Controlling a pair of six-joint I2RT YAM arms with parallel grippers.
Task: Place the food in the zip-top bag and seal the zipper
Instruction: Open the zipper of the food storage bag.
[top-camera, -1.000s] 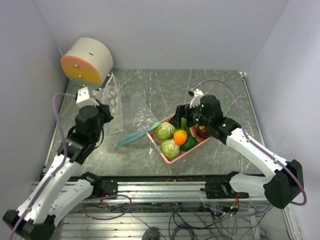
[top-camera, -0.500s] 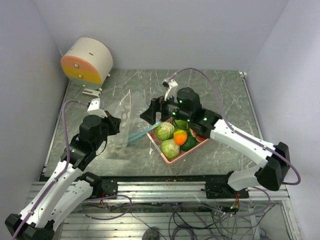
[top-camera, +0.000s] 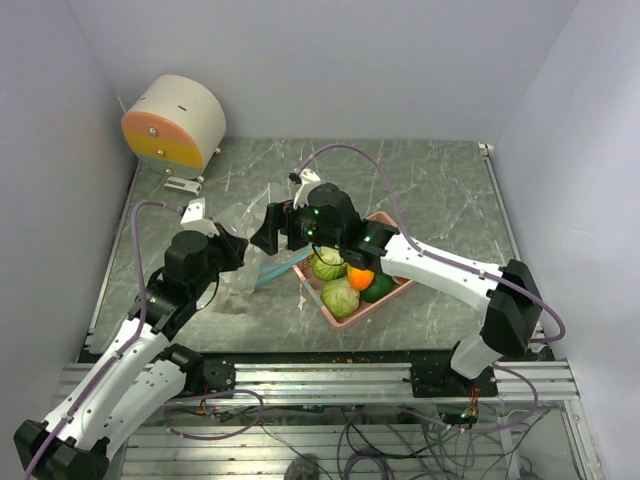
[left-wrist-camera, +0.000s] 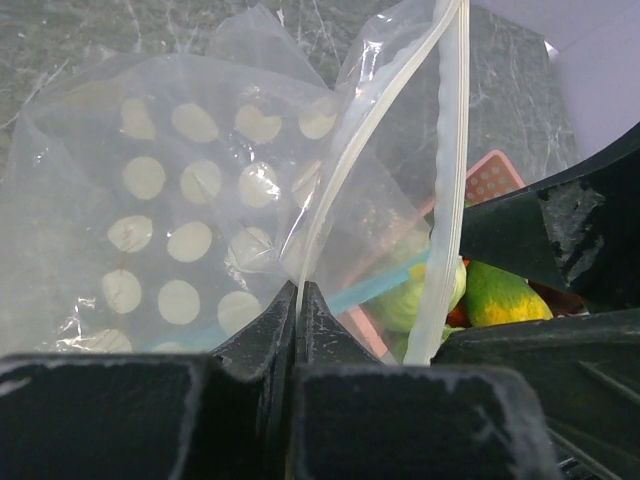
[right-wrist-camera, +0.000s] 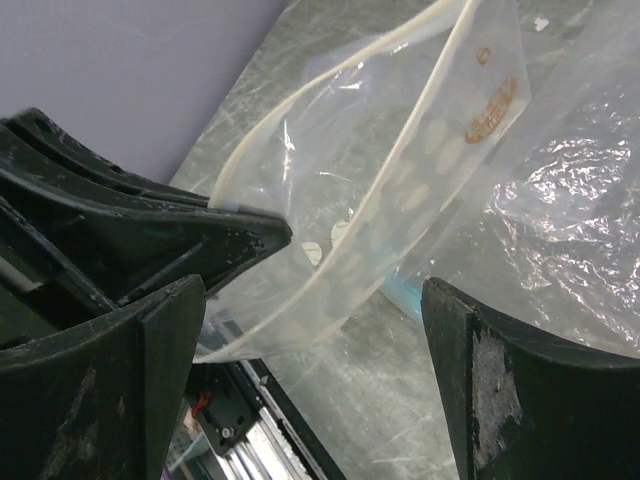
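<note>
Right arm swings left off the pink tray (top-camera: 345, 321). Its claw (top-camera: 270, 228), over the tray's far side a second ago, now sits at the mouth of the zip-top bag (left-wrist-camera: 190, 170), just left of the tray. Left arm has come nearer and rightward, bringing the bag toward it.

Food has not moved: pale green cabbage balls (top-camera: 330, 263), orange fruit (top-camera: 360, 277) and dark green piece (top-camera: 379, 288) all lie in the tray, none in the bag.

Left claw (left-wrist-camera: 298, 300): clenched on one lip of the bag, holding it upright above the counter (top-camera: 440, 200). The pale zip track (left-wrist-camera: 450, 150) runs up from the pinch.

Right claw: released, jaws wide, carrying nothing. Its wrist view shows the bag's mouth gaping between its fingers; contact not evident.

Teal strip (top-camera: 275, 272) lies on the counter beneath the held bag, beside crinkly clear plastic. Cannot tell whether it belongs to the same bag.

Judgement: the right claw left the tray without a piece, so it probably means to take the free lip and spread the mouth. Loading not yet begun; sealing is still far off. Risk: the closing claw catches both lips, or the thin film slips.
</note>
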